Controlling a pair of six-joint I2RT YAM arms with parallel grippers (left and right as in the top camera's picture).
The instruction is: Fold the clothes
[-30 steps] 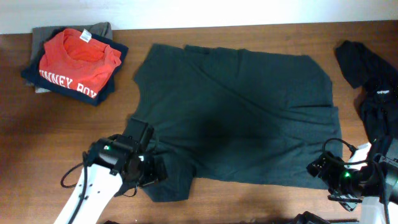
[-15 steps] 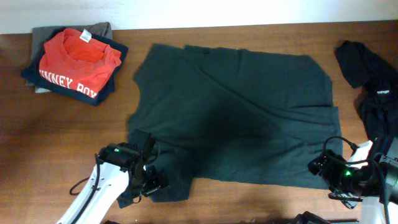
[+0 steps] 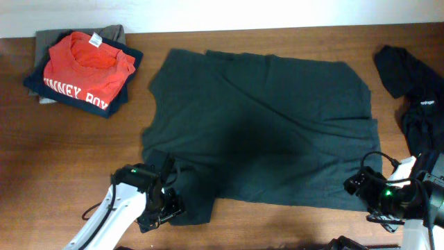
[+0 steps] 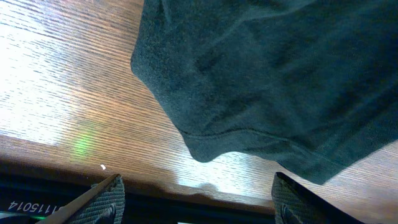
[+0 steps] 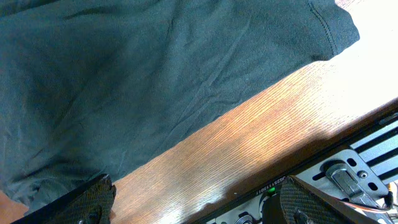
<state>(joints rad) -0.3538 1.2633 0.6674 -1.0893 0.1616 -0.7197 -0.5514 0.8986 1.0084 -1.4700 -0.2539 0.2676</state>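
Note:
A dark green T-shirt lies spread flat on the wooden table. Its lower left sleeve corner shows in the left wrist view. My left gripper hovers at that corner by the front edge, open and empty, with its fingers over bare wood. My right gripper is at the shirt's lower right corner, open and empty, and its fingers straddle bare wood beside the hem.
A stack of folded clothes with a red shirt on top sits at the back left. A black garment lies heaped at the right edge. The table's front edge is just below both grippers.
My left gripper has moved down toward the front edge, along the shirt's lower left corner. The right arm has barely moved.

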